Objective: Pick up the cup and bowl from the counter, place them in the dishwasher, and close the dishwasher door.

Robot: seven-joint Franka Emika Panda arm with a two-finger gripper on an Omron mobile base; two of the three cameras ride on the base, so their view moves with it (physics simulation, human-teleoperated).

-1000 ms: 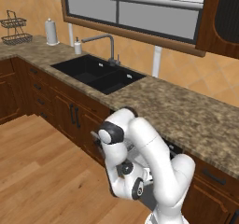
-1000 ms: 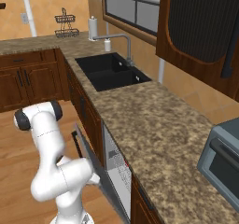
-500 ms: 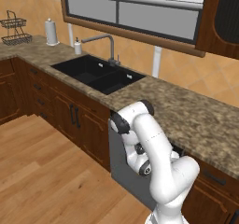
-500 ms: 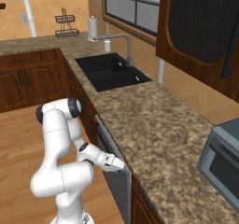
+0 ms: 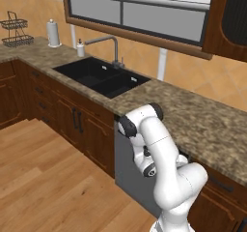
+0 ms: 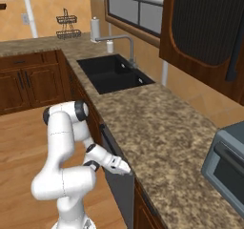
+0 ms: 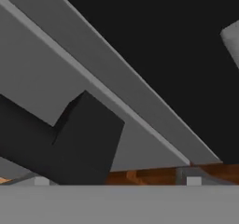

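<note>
Against the front of the dishwasher [image 5: 132, 175], set under the counter [image 5: 202, 124] just beside the sink [image 5: 103, 79], the white arm was folded low with its hand pressed to the top edge of the dishwasher door [image 6: 121, 192]. The step in hand was judged to be the last one, the closing of the door: the grey panel stood upright or very nearly so in both base views, and neither the cup nor the bowl lay on the visible counter, so both were presumably already inside. In the hand view the door's dark bar handle [image 7: 70, 143] crossed the lower left, very close to the camera, with the grey panel [image 7: 56, 73] behind it and a dark region above. The elbow was raised to counter height in the left base view, the forearm dropped down along the door, and the gripper [image 6: 125, 169] pointed at the door's upper edge under the counter lip. Whether its fingers were spread or closed could not be told. The next move was judged to call for a short final push to seat the door, then a straight withdrawal clear of the handle.
</note>
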